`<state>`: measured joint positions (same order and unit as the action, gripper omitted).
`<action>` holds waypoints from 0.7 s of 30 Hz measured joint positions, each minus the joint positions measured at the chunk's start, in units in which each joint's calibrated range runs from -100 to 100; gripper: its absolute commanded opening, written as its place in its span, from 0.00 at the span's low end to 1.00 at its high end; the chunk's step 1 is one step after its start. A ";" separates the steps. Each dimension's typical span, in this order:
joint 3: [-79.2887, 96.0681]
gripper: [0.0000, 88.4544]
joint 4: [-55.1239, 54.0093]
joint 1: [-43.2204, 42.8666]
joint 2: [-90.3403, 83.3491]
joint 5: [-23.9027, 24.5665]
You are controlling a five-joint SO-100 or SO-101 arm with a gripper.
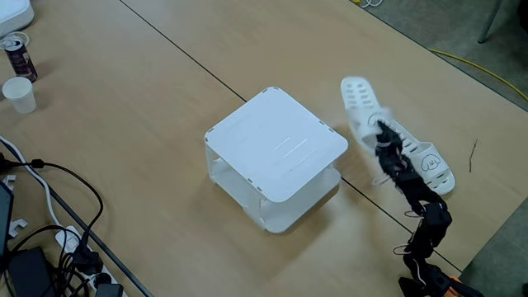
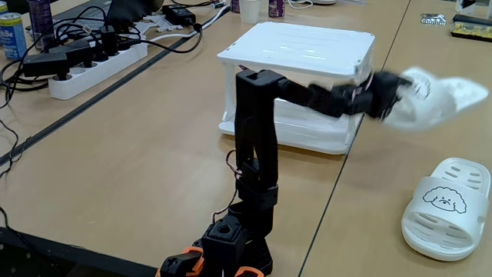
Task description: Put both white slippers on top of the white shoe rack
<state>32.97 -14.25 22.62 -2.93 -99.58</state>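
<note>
Your gripper (image 2: pixel 393 96) is clamped on one white slipper (image 2: pixel 434 104), held off the worktop (image 2: pixel 154 154) just right of the white shoe rack (image 2: pixel 300 50); motion blur there. The rack top is bare. The second slipper (image 2: pixel 447 208) lies flat on the worktop, well apart from the rack.

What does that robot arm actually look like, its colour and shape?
The arm is slim, built of boxy black segments joined end to end, narrowing to a small black claw. Thin wires run along its lower joints. Its base is black with orange parts. No markings are readable.
</note>
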 measured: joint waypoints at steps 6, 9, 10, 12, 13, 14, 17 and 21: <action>-18.69 0.01 15.88 -0.52 -0.74 0.00; -25.52 0.01 19.23 -2.55 -0.74 0.00; -27.40 0.01 19.91 -3.60 -0.74 0.00; -30.73 0.01 21.03 -6.37 -0.74 0.00; -32.17 0.01 21.63 -7.94 -0.74 0.00; -33.42 0.01 21.97 -9.66 -0.74 0.00; -36.48 0.01 22.58 -15.06 -0.74 0.00; -38.36 0.01 22.66 -23.22 -0.74 0.00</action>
<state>-5.39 8.41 -0.60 -3.67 -99.58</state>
